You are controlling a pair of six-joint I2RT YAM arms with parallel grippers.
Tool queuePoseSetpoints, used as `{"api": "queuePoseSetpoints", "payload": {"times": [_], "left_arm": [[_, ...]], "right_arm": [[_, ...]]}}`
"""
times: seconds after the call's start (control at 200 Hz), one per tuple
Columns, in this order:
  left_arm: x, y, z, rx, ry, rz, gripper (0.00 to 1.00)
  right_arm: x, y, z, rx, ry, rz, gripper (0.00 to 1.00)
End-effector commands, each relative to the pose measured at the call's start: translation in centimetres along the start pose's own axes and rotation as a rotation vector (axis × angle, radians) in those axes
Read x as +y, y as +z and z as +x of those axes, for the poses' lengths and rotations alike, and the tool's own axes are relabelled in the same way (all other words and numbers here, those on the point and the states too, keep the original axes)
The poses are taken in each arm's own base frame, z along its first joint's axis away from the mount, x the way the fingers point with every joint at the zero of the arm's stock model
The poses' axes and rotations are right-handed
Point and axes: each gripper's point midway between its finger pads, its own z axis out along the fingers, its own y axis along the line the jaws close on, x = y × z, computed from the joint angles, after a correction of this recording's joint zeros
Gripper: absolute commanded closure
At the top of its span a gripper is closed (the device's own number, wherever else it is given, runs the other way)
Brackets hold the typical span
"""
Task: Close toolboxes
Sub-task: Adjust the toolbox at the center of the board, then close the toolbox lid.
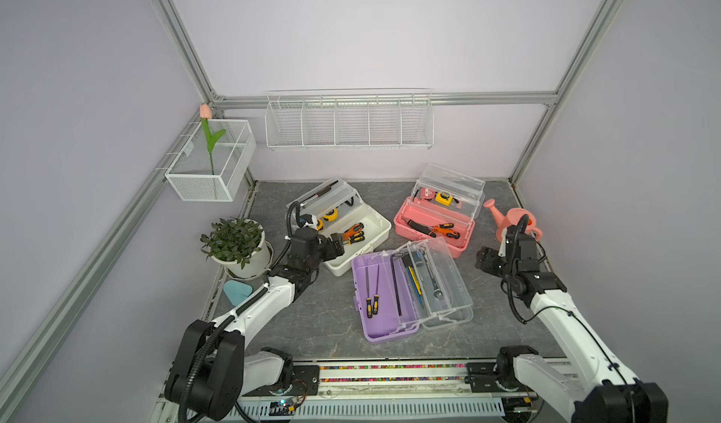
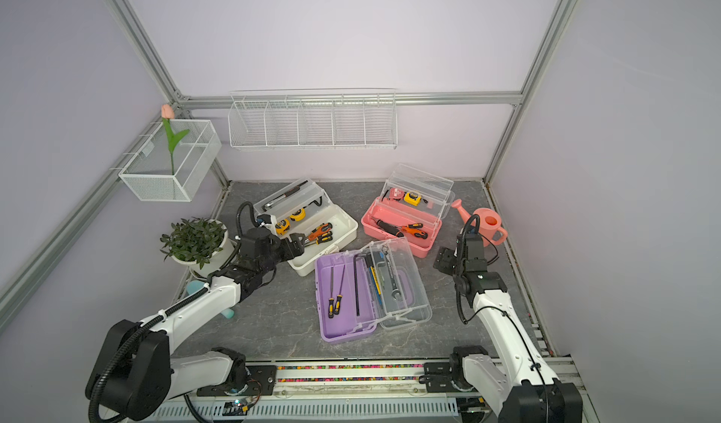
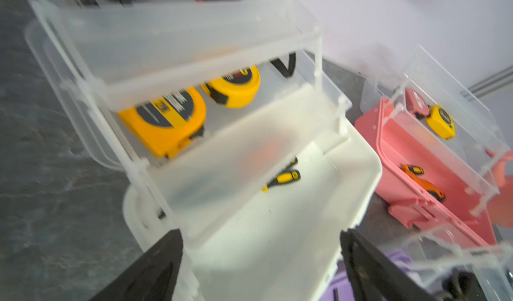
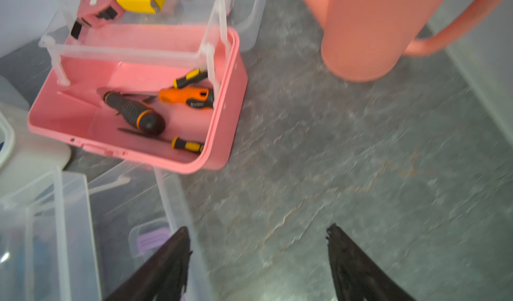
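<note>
Three toolboxes stand open on the grey table in both top views, clear trays and lids folded out. The white toolbox (image 1: 380, 226) (image 2: 345, 226) is at the back left, the pink toolbox (image 1: 429, 242) (image 2: 394, 241) at the back right, the purple toolbox (image 1: 376, 323) (image 2: 339, 323) in front. My left gripper (image 1: 337, 245) (image 3: 261, 231) is open over the white toolbox's (image 3: 369, 174) near end, holding nothing. My right gripper (image 1: 482, 259) (image 4: 258, 227) is open above bare table, right of the purple toolbox's clear lid and in front of the pink toolbox (image 4: 230, 113).
A pink watering can (image 1: 515, 222) (image 4: 361, 30) stands just behind my right arm. A potted plant (image 1: 238, 245) and a blue object (image 1: 236, 290) sit left of my left arm. White wire baskets (image 1: 347, 124) (image 1: 210, 163) hang on the walls, one holding a tulip.
</note>
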Motion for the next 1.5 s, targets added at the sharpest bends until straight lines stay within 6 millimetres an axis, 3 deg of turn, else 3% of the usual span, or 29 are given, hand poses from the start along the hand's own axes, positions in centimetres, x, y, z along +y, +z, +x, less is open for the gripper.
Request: {"api": "queuePoseSetpoints", "payload": {"times": [0.0,0.235,0.465,0.575,0.75,0.875,1.125,1.295,1.36,1.494], "left_arm": [[-1.6,-1.5,2.3,0.083,-0.060,0.044,0.09],[-2.6,-3.7,6.0,0.152,-0.155,0.125,0.09],[-2.2,-3.9,10.4,0.259,-0.181,0.140,0.09],[-2.1,-3.9,11.6,0.287,-0.193,0.150,0.09],[-2.3,-3.5,11.6,0.280,-0.203,0.164,0.09],[-2.5,-3.0,11.9,0.289,-0.209,0.167,0.09],[-2.3,-2.7,12.7,0.304,-0.224,0.163,0.09],[-2.5,-2.7,12.5,0.299,-0.218,0.168,0.09],[-2.5,-2.6,12.6,0.302,-0.214,0.168,0.09],[-2.5,-2.5,12.7,0.306,-0.215,0.168,0.09]], "right_arm": [[0.8,-0.3,6.7,0.250,0.084,-0.075,0.29],[1.0,-0.6,11.0,0.356,0.066,-0.077,0.44],[1.0,-1.4,13.4,0.382,0.049,-0.099,0.50],[1.7,-1.4,13.9,0.385,0.065,-0.140,0.53],[2.0,-1.6,14.6,0.393,0.039,-0.144,0.54],[1.7,-1.6,15.6,0.416,0.045,-0.134,0.61],[1.1,-2.9,17.7,0.460,0.047,-0.126,0.61],[1.1,-3.1,17.9,0.456,0.037,-0.116,0.65],[1.2,-2.9,17.9,0.460,0.027,-0.108,0.68],[1.4,-2.6,17.7,0.461,0.003,-0.099,0.85]]}}
